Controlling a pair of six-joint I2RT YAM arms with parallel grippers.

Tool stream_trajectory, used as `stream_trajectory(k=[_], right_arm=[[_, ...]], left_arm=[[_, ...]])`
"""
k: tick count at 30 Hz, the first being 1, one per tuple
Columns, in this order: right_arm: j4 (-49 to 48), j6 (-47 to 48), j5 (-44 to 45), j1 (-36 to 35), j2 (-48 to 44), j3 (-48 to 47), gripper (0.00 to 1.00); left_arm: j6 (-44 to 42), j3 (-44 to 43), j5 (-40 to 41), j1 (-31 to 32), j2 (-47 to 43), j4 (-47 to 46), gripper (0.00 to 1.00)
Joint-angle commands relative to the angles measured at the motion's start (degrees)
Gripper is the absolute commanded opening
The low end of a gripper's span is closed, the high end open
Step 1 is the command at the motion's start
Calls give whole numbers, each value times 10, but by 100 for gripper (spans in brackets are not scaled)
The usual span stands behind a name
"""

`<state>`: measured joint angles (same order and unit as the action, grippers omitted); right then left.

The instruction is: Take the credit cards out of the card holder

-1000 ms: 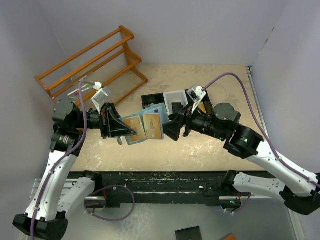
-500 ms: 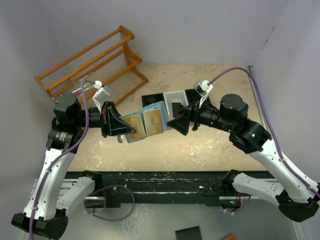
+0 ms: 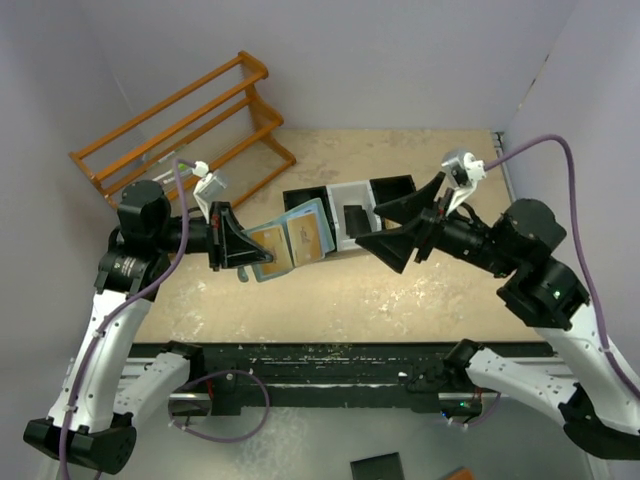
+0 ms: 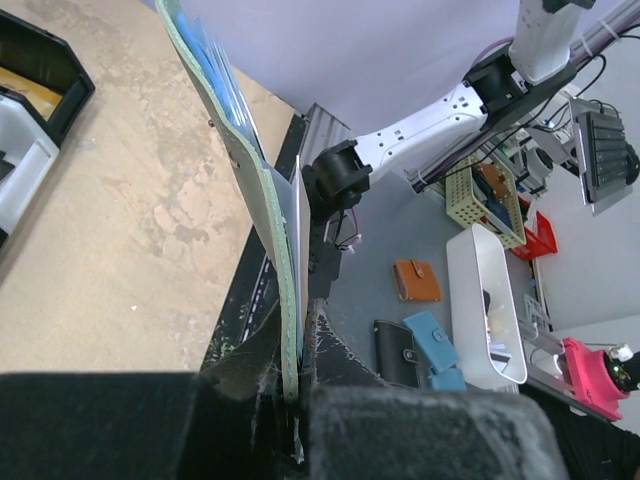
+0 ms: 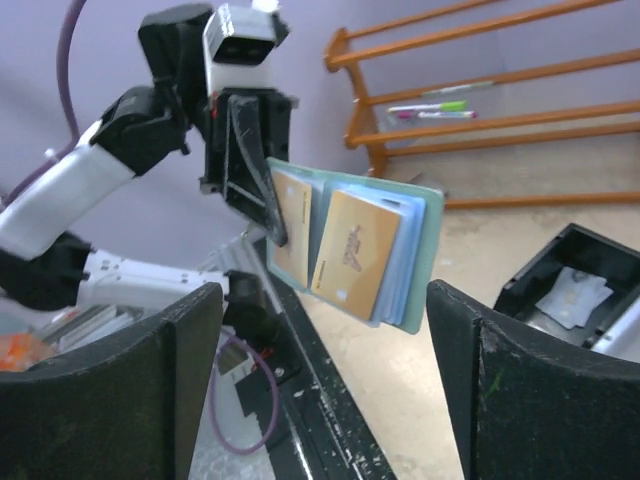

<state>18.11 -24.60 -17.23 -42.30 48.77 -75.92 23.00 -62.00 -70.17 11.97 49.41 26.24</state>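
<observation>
The card holder point(image 3: 292, 240) hangs open above the table, teal outside, light blue inside. My left gripper point(image 3: 240, 252) is shut on its left edge. Two tan-faced credit cards point(image 3: 312, 236) sit in its slots, one on each half. The right wrist view faces the card holder point(image 5: 424, 248), with a tan card point(image 5: 355, 252) on its right half and my left gripper point(image 5: 252, 185) clamping its left side. My right gripper point(image 3: 368, 224) stands open and empty a short way right of the holder. Seen edge-on in the left wrist view, the holder point(image 4: 262, 190) runs up from the shut left gripper point(image 4: 296, 378).
A black-and-white compartment tray point(image 3: 352, 196) stands behind the holder, with small items inside. A wooden rack point(image 3: 180, 125) leans at the back left, with pens point(image 5: 430, 108) on a shelf. The black base rail point(image 3: 320, 365) runs along the near edge.
My right arm has drawn back to the right, away from the card holder, jaws still open. The left arm has shifted slightly and kept hold of the holder.
</observation>
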Motion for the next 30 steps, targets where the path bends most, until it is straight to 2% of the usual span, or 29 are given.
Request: stream_trajectory(k=[1,4,8,14,15,18,22,24,25,26,27,30], right_arm=[[-50,-23,-95,1,43,42,87],[-105,-40,-133,1,58,71,94],[-169,-65,-196,1,76,92,100],[-329,-133,-298,1,108,142,97],[-361,-151,-310,1,113,153,94],[-458,-213,-335,1,126,188,73],[-531,-271,-352,1,143,222,26],[-537,-279,-345,1,144,224,7],[-540,-283,-341,1,142,226,1],[-543,-285,-334,1,139,229,0],[-545,-285,-326,1,132,232,0],[-543,-285,-315,2,120,239,0]], left_arm=[[25,-12,-43,-3,-10,-64,0],[59,-5,-66,-3,-17,-102,0],[68,-2,-84,-3,-19,-107,0],[70,-1,-95,-3,-17,-107,0],[70,-1,-97,-3,-16,-108,0],[73,3,-103,-3,-11,-111,0],[76,5,-106,-3,-9,-112,0],[76,7,-105,-3,-11,-112,2],[78,10,-104,-3,-12,-112,16],[80,13,-104,-3,-13,-113,32],[83,16,-104,-3,-14,-113,42],[102,30,-102,-3,-24,-129,60]])
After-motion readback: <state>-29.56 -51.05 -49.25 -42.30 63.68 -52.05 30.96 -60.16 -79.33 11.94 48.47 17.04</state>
